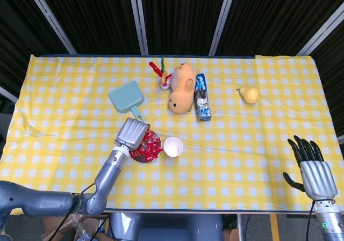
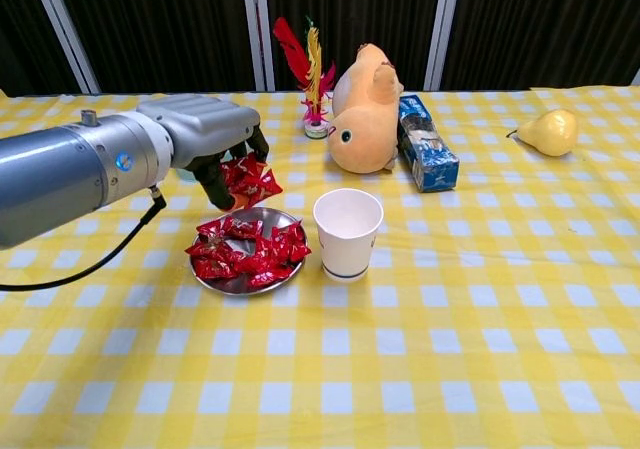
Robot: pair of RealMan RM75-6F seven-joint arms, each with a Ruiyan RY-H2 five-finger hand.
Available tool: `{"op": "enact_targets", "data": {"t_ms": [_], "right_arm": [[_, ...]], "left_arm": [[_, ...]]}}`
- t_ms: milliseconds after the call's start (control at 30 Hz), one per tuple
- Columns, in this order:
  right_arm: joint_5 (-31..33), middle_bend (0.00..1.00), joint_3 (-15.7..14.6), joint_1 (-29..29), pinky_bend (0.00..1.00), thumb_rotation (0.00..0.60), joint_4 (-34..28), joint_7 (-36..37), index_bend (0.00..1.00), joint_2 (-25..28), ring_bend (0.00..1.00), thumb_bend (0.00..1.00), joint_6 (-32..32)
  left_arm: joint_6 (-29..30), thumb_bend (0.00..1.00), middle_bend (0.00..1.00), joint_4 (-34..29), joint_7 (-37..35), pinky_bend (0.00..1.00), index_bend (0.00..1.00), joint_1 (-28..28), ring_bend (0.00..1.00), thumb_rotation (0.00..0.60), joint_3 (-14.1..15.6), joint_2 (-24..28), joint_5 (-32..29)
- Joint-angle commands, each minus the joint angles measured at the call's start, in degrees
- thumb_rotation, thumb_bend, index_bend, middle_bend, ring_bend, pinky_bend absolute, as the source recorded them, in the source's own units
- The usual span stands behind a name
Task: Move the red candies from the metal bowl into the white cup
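The metal bowl [image 2: 232, 282] [image 1: 135, 158] sits on the checked cloth, heaped with red candies [image 2: 250, 249] [image 1: 150, 147]. Just right of it stands the white cup [image 2: 347, 231] [image 1: 173, 146], upright. My left hand [image 2: 205, 139] [image 1: 132, 132] hovers above the bowl's back left and grips a bunch of red candies [image 2: 250, 179] lifted clear of the heap. My right hand [image 1: 310, 166] hovers near the table's front right corner, fingers spread, holding nothing; only the head view shows it.
Behind the bowl lies a teal dustpan [image 1: 126, 97] [image 2: 172, 149]. A yellow plush duck [image 2: 365, 109] [image 1: 183, 87], a feather shuttlecock [image 2: 312, 74], a blue box [image 2: 425, 149] [image 1: 202, 97] and a pear [image 2: 548, 131] [image 1: 249, 94] occupy the back half.
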Motion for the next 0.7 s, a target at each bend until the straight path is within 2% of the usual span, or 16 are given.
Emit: {"op": "enact_targets", "data": {"t_ms": [33,300,700], "right_arm": [[0.0,0.0,0.0,0.0,0.0,0.6,0.0,0.0,0.0,0.0,0.0,0.34,0.0],[0.3,0.0,0.1,0.0,0.0,0.6,-0.1,0.2,0.0,0.1,0.0,0.34,0.1],[0.5,0.0,0.1,0.1,0.0,0.6,-0.3,0.7,0.0,0.3,0.0,0.34,-0.3]], "left_arm": [[1.1,0.4,0.69,-3.9,1.0,0.94,0.54,-1.0,0.86,0.6,-1.6,2.2,-0.2],[1.7,0.4,0.68,-6.6,3.1,0.94,0.54,-4.4,0.86,0.6,-3.4,1.0,-1.3],[0.3,0.4,0.66,0.4,5.5,0.94,0.53,-10.3,0.86,0.6,-4.4,-6.9,-6.2]]}}
